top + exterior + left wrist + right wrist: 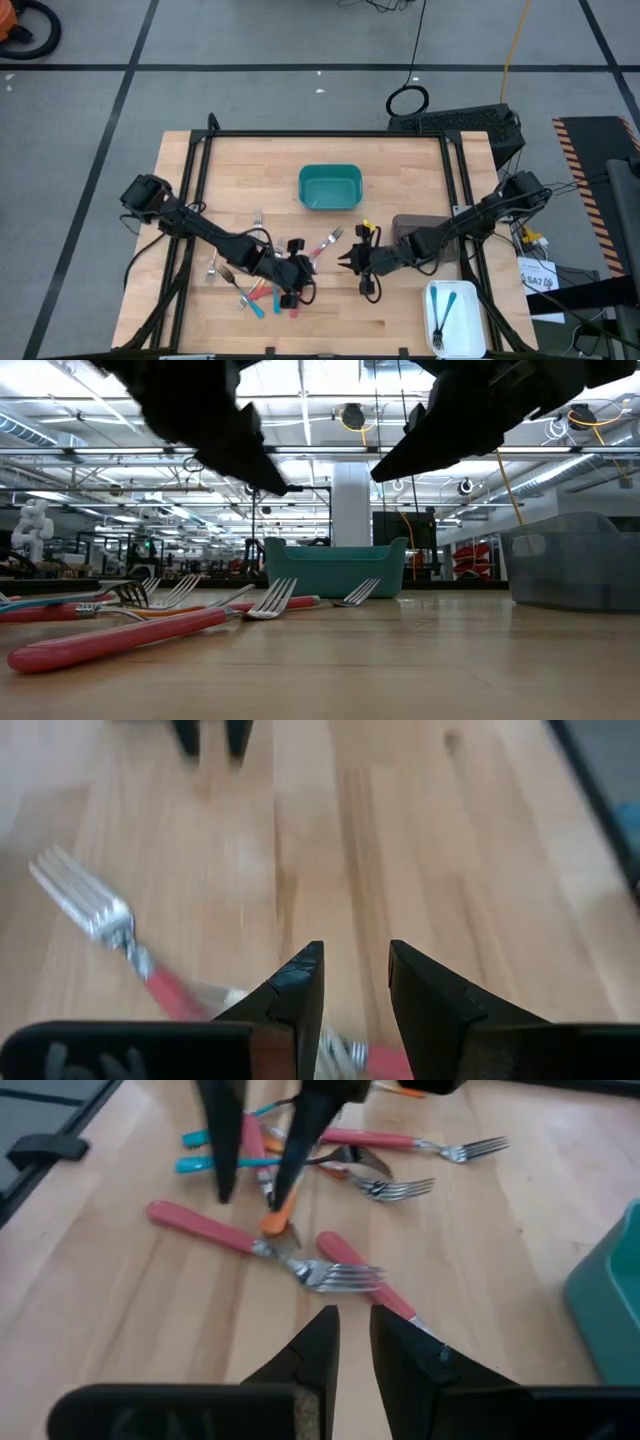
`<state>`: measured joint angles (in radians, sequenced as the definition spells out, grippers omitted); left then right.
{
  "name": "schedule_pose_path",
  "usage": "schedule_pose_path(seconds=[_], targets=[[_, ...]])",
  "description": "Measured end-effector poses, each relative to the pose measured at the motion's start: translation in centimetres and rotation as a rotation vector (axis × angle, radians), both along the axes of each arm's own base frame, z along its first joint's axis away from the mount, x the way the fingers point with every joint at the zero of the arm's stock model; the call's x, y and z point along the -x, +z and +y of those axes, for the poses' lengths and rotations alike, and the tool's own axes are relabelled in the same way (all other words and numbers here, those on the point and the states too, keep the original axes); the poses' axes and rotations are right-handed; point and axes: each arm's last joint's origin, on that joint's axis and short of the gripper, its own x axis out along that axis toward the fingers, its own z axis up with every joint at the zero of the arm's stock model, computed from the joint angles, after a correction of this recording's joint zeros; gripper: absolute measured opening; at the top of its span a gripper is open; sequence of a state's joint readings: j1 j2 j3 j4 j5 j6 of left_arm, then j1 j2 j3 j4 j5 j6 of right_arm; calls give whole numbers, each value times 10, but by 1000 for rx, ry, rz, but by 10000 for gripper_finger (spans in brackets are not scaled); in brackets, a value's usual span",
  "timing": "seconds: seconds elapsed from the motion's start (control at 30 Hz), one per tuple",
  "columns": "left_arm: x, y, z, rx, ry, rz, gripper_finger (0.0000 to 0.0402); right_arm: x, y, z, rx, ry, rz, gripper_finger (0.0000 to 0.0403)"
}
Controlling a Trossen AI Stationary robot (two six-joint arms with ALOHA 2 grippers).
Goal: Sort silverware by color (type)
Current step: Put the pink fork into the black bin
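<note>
While both my arms hover over fork pile (262, 282), left gripper (291, 297) sits right above it, nearer than right gripper (347, 262). Red fork (120, 935) lies just ahead of left fingers, long axis slanting across approach. Left fingers partly open, empty. Right fingers narrowly parted, empty, red forks just ahead.

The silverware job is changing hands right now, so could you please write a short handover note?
Left gripper: over the fork pile, slightly open, holding nothing.
Right gripper: just right of the pile, narrowly open, empty, a red fork ahead of it.
Things: red, orange and teal forks lie mixed in the fork pile at front left; the teal bin at centre looks empty; a grey bin sits beside the right arm.
Done: two teal forks lie in the white tray.
Left: nearly all the sorting.
</note>
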<state>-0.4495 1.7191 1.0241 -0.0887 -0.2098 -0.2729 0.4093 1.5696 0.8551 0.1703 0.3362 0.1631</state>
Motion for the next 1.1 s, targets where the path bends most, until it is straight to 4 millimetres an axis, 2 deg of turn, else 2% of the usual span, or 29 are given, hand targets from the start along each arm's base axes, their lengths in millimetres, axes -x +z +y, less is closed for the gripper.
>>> schedule_pose_path(seconds=[0.2,0.37,0.6,0.9,1.1], targets=[[8,-9,4,-33,87,103,113,0,-1,-1,-11,-15,9,54],[8,-10,11,-148,218,70,113,2,-3,-1,-2,-13,30,54],[-4,-13,22,-157,302,8,113,5,-7,-3,-4,-36,84,54],[-17,-39,31,-188,328,35,113,13,-11,-4,-4,-62,171,54],[-20,-40,38,-146,389,26,113,18,-16,-6,-9,-94,235,54]])
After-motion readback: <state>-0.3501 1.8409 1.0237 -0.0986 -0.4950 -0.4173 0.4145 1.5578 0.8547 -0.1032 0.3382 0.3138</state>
